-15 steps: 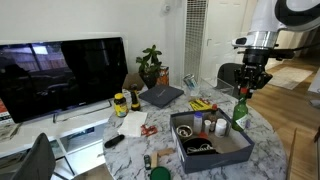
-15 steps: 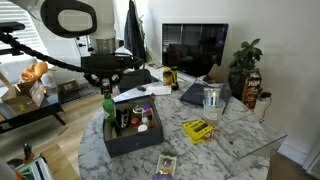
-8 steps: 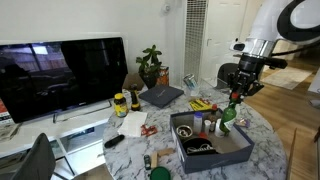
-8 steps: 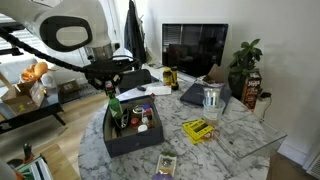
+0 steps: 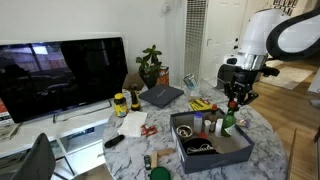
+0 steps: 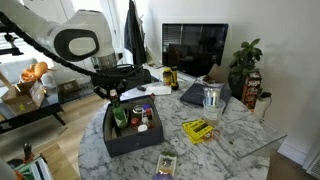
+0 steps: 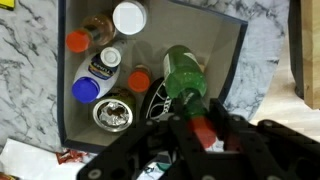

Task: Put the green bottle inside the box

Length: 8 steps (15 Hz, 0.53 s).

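Observation:
The green bottle (image 7: 182,72) hangs upright inside the box (image 7: 236,52), near its corner wall. My gripper (image 7: 203,130) is shut on the bottle's red cap. In both exterior views the bottle (image 5: 229,122) (image 6: 118,115) has its lower part below the rim of the dark grey box (image 5: 215,156) (image 6: 128,145), with the gripper (image 5: 236,101) (image 6: 114,97) right above it. Whether the base touches the box floor is hidden.
Several small bottles and jars (image 7: 100,70) stand in the box beside the green one. On the marble table are a yellow-lidded jar (image 5: 120,103), a dark laptop-like slab (image 5: 160,95), a plant (image 5: 150,65), a yellow packet (image 6: 198,129) and a cup (image 6: 211,100).
The arm has carried the green bottle from beyond the box's edge inward and down, so it now sits within the box walls. The gripper has stayed shut on it.

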Each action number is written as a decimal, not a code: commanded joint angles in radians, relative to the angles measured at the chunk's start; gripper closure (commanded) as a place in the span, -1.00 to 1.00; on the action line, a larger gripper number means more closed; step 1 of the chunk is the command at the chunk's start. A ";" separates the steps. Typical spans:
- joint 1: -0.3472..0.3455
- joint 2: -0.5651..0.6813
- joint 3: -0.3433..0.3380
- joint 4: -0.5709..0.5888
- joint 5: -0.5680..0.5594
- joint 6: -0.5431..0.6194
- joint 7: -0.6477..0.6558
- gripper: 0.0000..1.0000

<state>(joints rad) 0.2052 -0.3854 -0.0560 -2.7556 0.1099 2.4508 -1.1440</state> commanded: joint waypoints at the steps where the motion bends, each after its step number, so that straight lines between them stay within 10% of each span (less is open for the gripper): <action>1: -0.002 0.008 -0.001 0.002 -0.002 -0.002 0.001 0.37; 2: -0.004 0.013 -0.001 0.003 -0.002 -0.002 0.001 0.84; 8: 0.025 0.066 0.003 0.006 0.020 0.109 -0.025 0.84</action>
<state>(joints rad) 0.2109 -0.3516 -0.0561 -2.7509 0.1142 2.5008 -1.1481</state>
